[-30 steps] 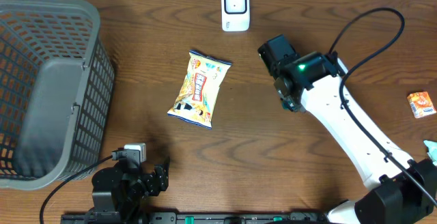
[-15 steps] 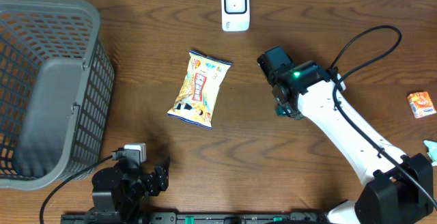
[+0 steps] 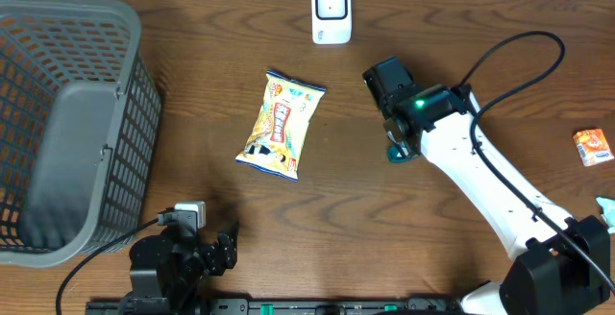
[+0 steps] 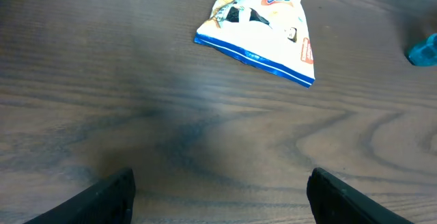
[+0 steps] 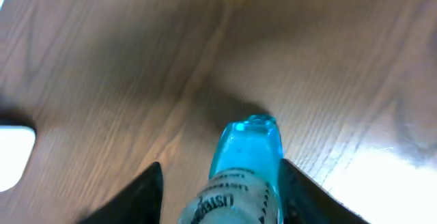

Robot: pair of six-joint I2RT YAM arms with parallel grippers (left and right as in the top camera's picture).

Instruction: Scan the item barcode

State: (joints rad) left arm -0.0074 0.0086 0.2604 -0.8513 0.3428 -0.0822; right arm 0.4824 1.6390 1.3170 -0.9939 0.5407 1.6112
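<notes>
A small blue mouthwash bottle (image 5: 247, 157) with a white printed label lies between the fingers of my right gripper (image 5: 218, 176), its end resting on the wood. The jaws stand apart: a gap shows between the left finger (image 5: 140, 197) and the bottle, while the right finger sits against its side. From above, only the bottle's teal end (image 3: 397, 152) peeks out under the right gripper (image 3: 395, 145). The white scanner (image 3: 332, 12) stands at the table's far edge. My left gripper (image 4: 218, 197) hovers open and empty over bare wood near the front edge.
A yellow snack bag (image 3: 281, 125) lies mid-table, also in the left wrist view (image 4: 263, 29). A grey mesh basket (image 3: 67, 123) fills the left side. An orange packet (image 3: 593, 146) lies at the far right. The right arm's cable loops above the table.
The right gripper has come down toward the table and its jaws have widened around the blue bottle, whose teal end now shows from above. The left arm has not moved.
</notes>
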